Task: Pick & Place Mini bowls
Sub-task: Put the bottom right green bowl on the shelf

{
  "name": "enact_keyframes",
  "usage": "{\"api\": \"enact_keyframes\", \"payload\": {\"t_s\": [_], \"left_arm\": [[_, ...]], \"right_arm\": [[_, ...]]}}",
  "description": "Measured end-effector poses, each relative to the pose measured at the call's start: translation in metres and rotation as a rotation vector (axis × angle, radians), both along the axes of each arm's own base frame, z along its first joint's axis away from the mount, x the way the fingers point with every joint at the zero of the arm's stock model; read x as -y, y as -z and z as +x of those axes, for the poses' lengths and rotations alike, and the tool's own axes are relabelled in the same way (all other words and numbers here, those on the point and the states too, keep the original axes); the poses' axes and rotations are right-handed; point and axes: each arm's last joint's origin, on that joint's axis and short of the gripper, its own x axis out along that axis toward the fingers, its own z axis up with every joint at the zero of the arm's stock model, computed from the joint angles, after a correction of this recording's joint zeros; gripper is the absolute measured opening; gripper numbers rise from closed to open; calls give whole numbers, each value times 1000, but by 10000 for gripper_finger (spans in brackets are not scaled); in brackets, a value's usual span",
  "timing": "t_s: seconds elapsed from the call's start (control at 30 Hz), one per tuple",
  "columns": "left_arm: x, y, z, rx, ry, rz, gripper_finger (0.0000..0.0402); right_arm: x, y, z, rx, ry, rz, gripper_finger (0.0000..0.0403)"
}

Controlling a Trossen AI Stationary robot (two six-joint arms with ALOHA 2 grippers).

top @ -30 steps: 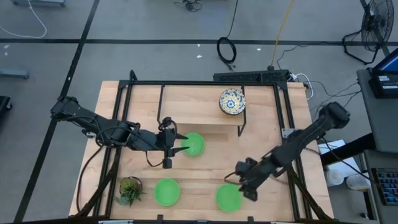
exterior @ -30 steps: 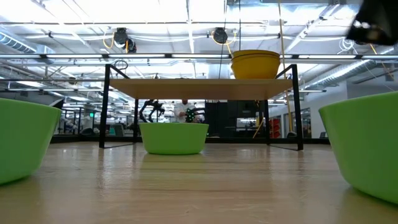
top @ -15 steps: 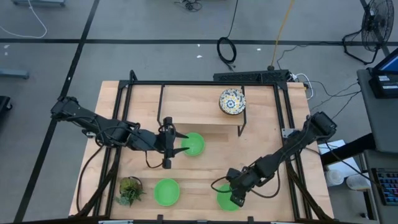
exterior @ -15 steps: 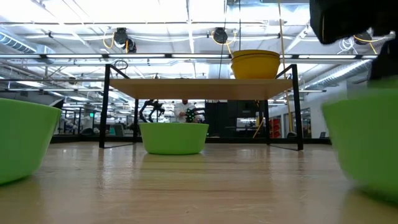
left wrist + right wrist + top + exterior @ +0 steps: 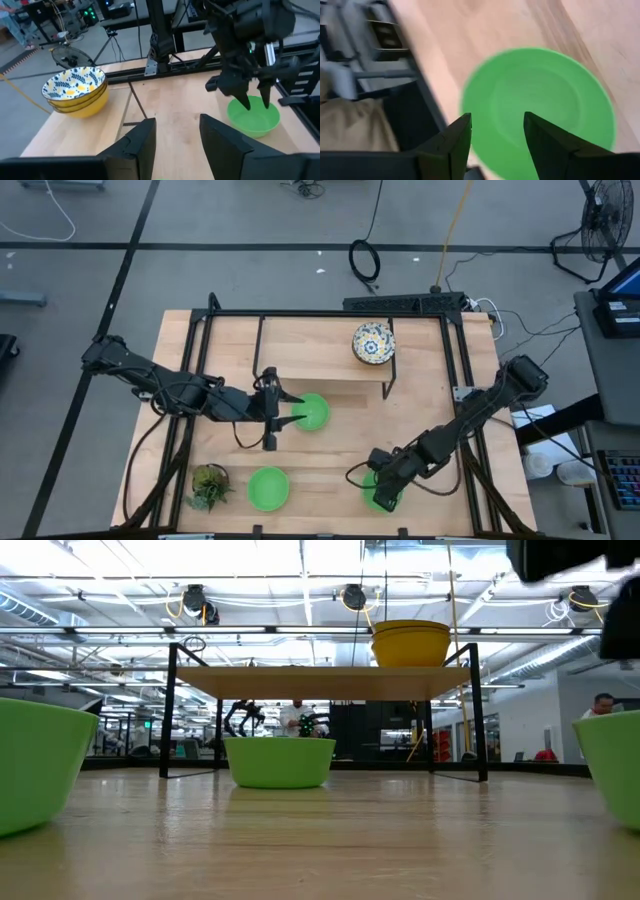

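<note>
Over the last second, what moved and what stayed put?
The right gripper swung in from beside the front-right green bowl to directly over it, fingers open, not gripping. In the low view that bowl sits farther right. The left gripper, middle green bowl and patterned bowls kept still.

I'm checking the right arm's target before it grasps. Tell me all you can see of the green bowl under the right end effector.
The green bowl is a small round mini bowl, plain bright green, smooth and plastic-looking, empty and upright on the wooden table near its front edge. The right end effector hangs just above it, fingers open over its rim; contact cannot be told. In the low view it shows at the right edge.
</note>
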Motion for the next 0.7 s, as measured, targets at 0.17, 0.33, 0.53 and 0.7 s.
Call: {"api": "enact_keyframes", "payload": {"t_s": [0.17, 0.33, 0.53, 0.7], "left_arm": [[0, 0, 0, 4, -15, -45, 161], [0, 0, 0, 3, -16, -49, 173], [0, 1, 0, 1, -24, -79, 184], [1, 1, -1, 2, -38, -124, 178]], "right_arm": [[12, -21, -19, -23, 22, -43, 169], [10, -18, -44, -121, 82, -189, 169], [-4, 3, -48, -133, 136, -226, 169], [-6, 23, -53, -211, 139, -268, 169]]}}
